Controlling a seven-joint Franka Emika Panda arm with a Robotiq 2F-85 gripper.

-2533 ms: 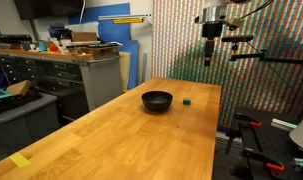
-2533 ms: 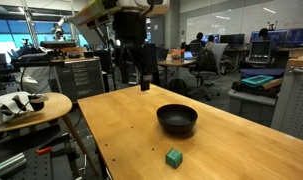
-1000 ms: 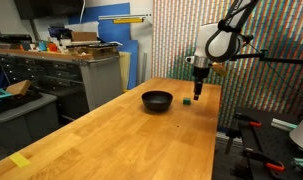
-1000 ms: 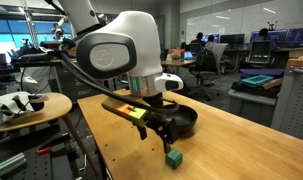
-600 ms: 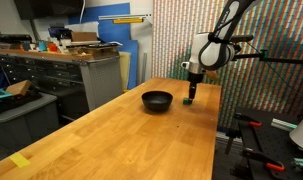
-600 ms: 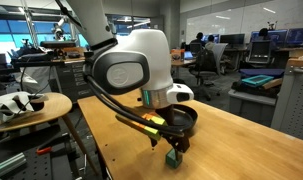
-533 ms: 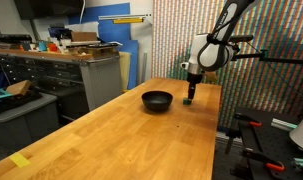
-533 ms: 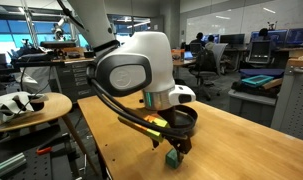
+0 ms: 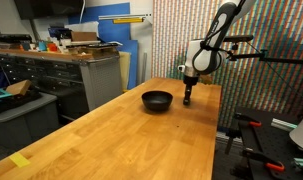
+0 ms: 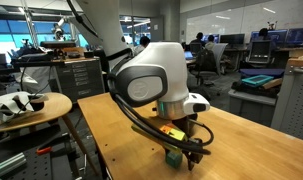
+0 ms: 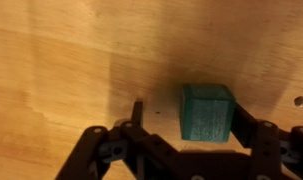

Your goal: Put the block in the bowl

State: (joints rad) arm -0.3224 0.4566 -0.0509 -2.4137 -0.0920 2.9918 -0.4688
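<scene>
Hand [image 11: 199,128]: low at the worktop [image 9: 121,140], fingers [image 11: 137,112] spread wide, pinching nothing.
Block [image 11: 207,112]: flat on the wood between the two fingers, a gap on one side only (the left in the wrist view).
Block, exterior view: partly hidden behind the hand, most of its green side showing.
Bowl [image 9: 157,100]: upright toward the far end of the worktop, near the hand's left in an exterior view, not touching it.

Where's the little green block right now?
The green block lies on the wooden table between the tool's open fingers in the wrist view, beside the black bowl in an exterior view.
</scene>
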